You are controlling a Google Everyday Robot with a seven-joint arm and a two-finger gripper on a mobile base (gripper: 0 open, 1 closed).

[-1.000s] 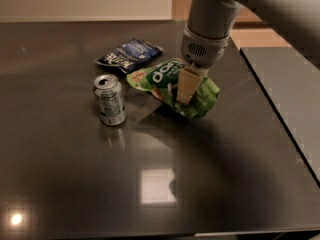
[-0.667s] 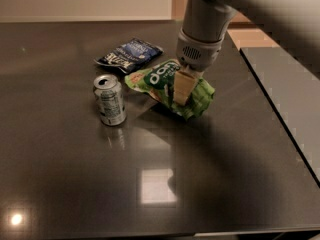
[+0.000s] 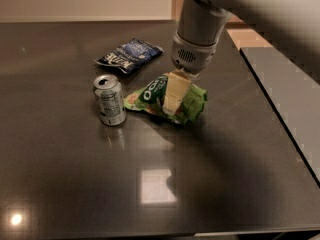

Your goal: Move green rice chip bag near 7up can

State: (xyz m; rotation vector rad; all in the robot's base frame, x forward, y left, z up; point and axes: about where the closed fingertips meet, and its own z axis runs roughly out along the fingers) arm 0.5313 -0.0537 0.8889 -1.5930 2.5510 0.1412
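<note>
1. Camera view: the gripper [image 3: 172,104] hangs from a thick grey arm [image 3: 200,29] that comes in from the upper right; it points down at the middle of a dark glossy table [image 3: 75,179].
2. One pale cream finger [image 3: 175,89] lies across the front of the green rice chip bag [image 3: 194,100]; the bag bunches up around it, but the gripper is open, not clamped on the bag.
3. The green rice chip bag sits crumpled at the table's centre; its dark green patch with white lettering faces left and up.
4. The 7up can [image 3: 110,100] stands upright just left of the bag, pull-tab top showing; the bag's left tip comes right up to the can, though whether they touch I cannot tell.
5. A dark blue bag [image 3: 129,55] lies flat behind the can and the green bag, apart from both.
6. A lighter grey surface [image 3: 290,89] adjoins the table on the right.
</note>
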